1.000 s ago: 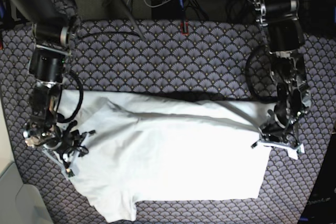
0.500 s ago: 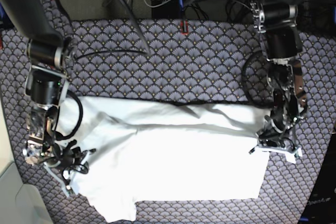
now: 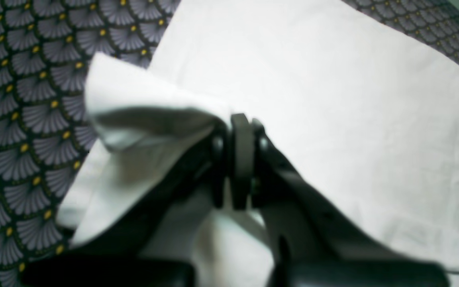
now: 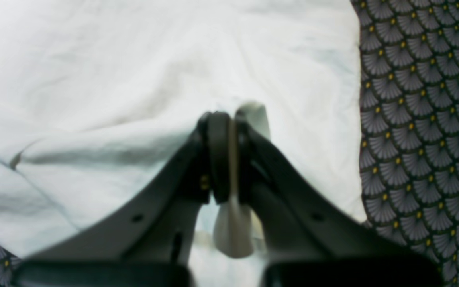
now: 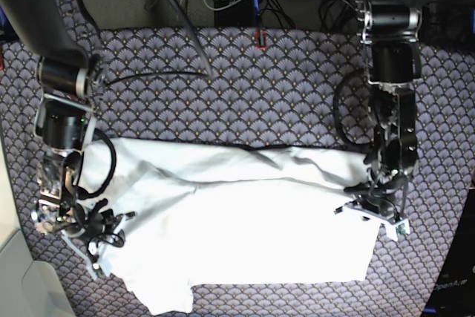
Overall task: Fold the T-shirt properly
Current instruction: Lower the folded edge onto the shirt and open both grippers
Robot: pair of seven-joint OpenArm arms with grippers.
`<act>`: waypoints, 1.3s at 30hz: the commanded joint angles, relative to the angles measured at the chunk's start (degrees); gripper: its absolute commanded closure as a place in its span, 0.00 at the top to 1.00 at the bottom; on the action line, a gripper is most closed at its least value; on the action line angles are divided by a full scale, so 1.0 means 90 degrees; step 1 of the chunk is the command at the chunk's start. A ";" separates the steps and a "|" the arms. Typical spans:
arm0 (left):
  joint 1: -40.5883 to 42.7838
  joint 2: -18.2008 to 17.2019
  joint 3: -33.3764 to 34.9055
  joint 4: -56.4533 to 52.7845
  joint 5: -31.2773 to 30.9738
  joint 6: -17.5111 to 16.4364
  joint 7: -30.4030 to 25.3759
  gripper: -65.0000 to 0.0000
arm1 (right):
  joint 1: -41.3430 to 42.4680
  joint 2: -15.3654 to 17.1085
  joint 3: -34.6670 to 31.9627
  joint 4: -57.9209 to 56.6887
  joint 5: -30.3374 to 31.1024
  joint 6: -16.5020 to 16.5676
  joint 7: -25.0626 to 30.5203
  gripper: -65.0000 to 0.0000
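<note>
- T-shirt (image 5: 245, 220) is lying spread across the near half of the table (image 5: 245, 87), white cloth on the fan-patterned cover — long axis running left to right in the base view.
- Far edge of the shirt is sitting rumpled, a ridge running across it; near edge is lying flatter, with a sleeve poking out toward the table's near-left corner.
- Left gripper (image 3: 239, 127) is pinching a bunched flap of the T-shirt (image 3: 333, 99) — jaws pressed together with a thin layer of fabric caught between them.
- In the left wrist view the pinched flap is lifting off the rest of the cloth and curling over, casting a shadow; patterned cover showing just beside it.
- In the base view that gripper (image 5: 375, 209) is sitting at the shirt's right end, toward the table's right edge.
- Right gripper (image 4: 229, 119) is also clamping cloth — jaws closed on a narrow fold of the T-shirt (image 4: 134, 79), a strip of white showing in the slit between the pads.
- A tongue of fabric is hanging out behind the right jaws, toward the wrist.
- In the base view the right gripper (image 5: 93, 235) is working at the shirt's left end, near the table's left edge.
- Both arms are reaching down from the far side of the table, one at each end of the shirt.
</note>
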 commanded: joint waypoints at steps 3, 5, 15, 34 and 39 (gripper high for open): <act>-0.0205 -0.0063 -0.0017 0.0118 0.0017 -0.0005 -0.0182 0.01 | 0.0236 0.0068 0.0005 0.0109 0.0081 0.0018 0.0156 0.03; -0.0205 -0.0063 -0.0017 0.0118 0.0017 -0.0015 -0.0182 0.02 | 0.0236 0.0078 0.0005 0.0109 0.0081 0.0018 0.0146 0.04; -0.0175 -0.0082 -0.0036 0.0196 0.0007 -0.0034 -0.0162 0.48 | 0.0227 0.0098 0.0034 0.0148 0.0101 0.0018 0.0078 0.51; 0.1856 -0.0424 -0.0046 0.1232 0.0017 0.0005 -0.0113 0.06 | -0.2245 -0.0528 0.0053 0.3918 0.0218 0.0018 -0.0929 0.10; 0.1710 -0.0571 -0.0046 0.0519 0.0017 0.0014 -0.0162 0.01 | -0.2674 -0.0879 -0.0728 0.4319 0.0218 0.0018 -0.0938 0.07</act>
